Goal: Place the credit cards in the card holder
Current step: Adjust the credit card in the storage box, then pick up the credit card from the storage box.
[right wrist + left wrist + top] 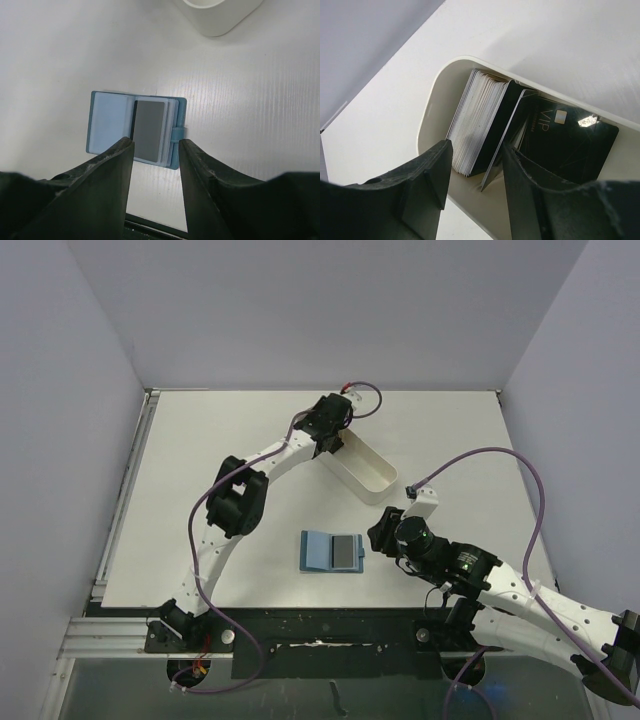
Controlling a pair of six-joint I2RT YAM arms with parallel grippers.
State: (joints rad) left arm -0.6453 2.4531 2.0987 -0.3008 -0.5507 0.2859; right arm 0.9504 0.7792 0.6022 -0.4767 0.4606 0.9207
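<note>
Two black two-finger grippers, neither clamping anything.

- Left gripper [476, 150]: fingers parted and empty. It is poised over the end of the long white oval plastic tray [427, 115], and the fingers straddle the near edge of the credit cards [480, 120]. These are a packed upright stack of thin white and black plastic rectangles.
- Right gripper [155, 143]: fingers parted and empty, hanging well above the table, to the right of the card holder [110, 125] in the top view.
- Card holder: a small teal-blue folding wallet, lying open on the white table [75, 50]. In the top view it lies toward 7 o'clock from the tray and apart from it.
- Wallet contents: one dark grey card [149, 130] sits in the right-hand clear pocket. The pale blue pocket at 9 o'clock of it looks vacant.

Step in hand, as judged: taking a single card out of the tray.

- The loose black card [510, 135] leaning away at 3 o'clock of the stack looks the easiest pick.
- Centre the fingers on that card alone, so that no neighbours are caught.
- Close on its flat faces.
- Lift straight up along the tray wall, so the stack is not dragged or toppled.
- The sleeves look snug, so the card will likely need squaring to the pocket mouth. The right gripper seems placed to steady the wallet.

Writing: "VIP" in pale capitals on the large black card [565, 140] lying flat at 3 o'clock of the stack, with a small metallic chip beside the letters. No other lettering can be read on the cards, wallet or tray.
</note>
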